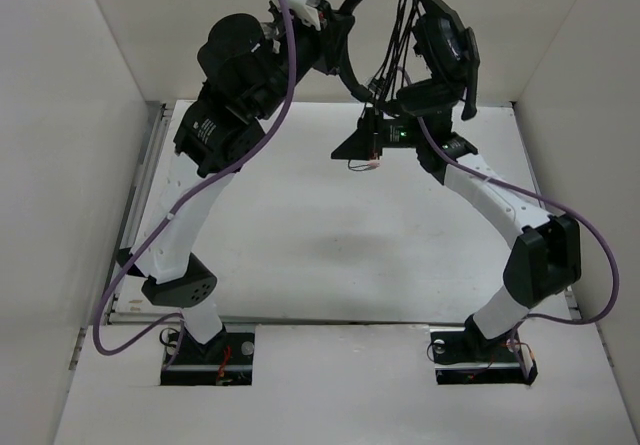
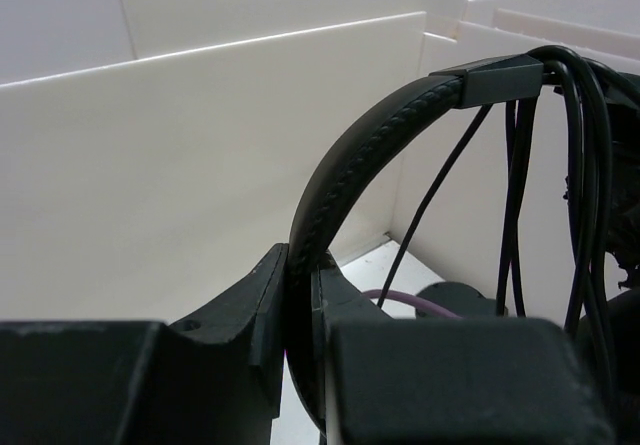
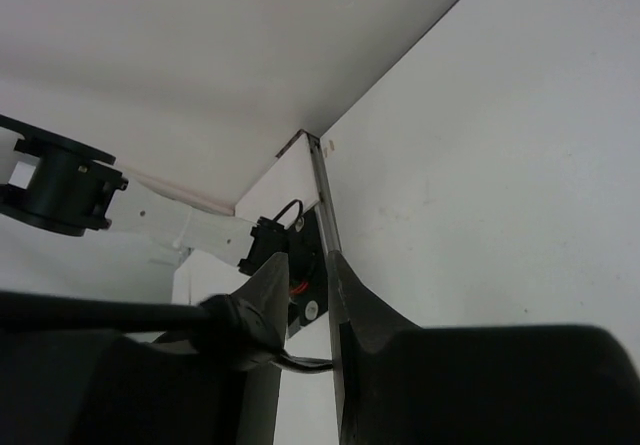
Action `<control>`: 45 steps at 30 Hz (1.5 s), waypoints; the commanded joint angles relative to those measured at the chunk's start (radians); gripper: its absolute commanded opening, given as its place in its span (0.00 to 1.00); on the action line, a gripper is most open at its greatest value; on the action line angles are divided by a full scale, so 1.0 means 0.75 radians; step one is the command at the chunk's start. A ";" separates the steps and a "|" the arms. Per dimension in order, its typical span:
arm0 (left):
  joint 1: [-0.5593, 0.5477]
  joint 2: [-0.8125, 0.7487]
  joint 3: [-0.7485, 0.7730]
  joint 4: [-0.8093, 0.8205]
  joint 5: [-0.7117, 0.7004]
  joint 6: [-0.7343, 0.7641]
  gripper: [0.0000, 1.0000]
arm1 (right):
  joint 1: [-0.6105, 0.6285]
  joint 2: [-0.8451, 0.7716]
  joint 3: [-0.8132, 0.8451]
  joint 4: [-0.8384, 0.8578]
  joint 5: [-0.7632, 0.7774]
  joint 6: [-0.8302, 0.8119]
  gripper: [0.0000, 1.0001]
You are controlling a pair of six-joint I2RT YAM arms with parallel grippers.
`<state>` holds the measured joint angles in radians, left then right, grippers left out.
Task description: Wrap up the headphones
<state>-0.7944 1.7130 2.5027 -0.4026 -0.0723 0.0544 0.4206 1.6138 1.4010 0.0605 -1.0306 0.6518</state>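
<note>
The black headphones (image 1: 445, 45) hang high in the air at the back of the top view. My left gripper (image 1: 335, 27) is shut on the stitched headband (image 2: 360, 155), which stands between its fingers (image 2: 300, 265). Several strands of the thin black cable (image 1: 395, 40) drape over the top of the headband and hang down (image 2: 515, 185). My right gripper (image 1: 350, 148) is just below the headset, with its jaws nearly closed. The cable end (image 3: 100, 313) lies over its left finger, and a thin stretch crosses the narrow gap (image 3: 310, 265).
White walls (image 1: 60, 165) enclose the white table (image 1: 330, 255) on three sides. A metal rail (image 1: 145, 195) runs along the left edge. Thick purple arm cables (image 1: 600, 255) loop beside both arms. The left arm's base (image 3: 270, 240) shows in the right wrist view.
</note>
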 commanded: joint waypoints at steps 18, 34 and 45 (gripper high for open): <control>0.197 -0.055 0.022 0.261 -0.239 -0.072 0.03 | 0.060 0.053 -0.027 0.177 -0.033 0.119 0.05; 0.320 -0.010 -0.107 0.306 -0.501 -0.079 0.02 | 0.330 0.010 0.353 -0.772 0.691 -0.893 0.01; 0.379 -0.089 -0.516 0.498 -0.601 0.124 0.02 | 0.571 -0.033 0.513 -0.921 1.484 -1.631 0.04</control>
<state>-0.5137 1.7287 2.1571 -0.2024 -0.4770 0.1059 0.8387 1.6180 1.7237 -0.5854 -0.1440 -0.3489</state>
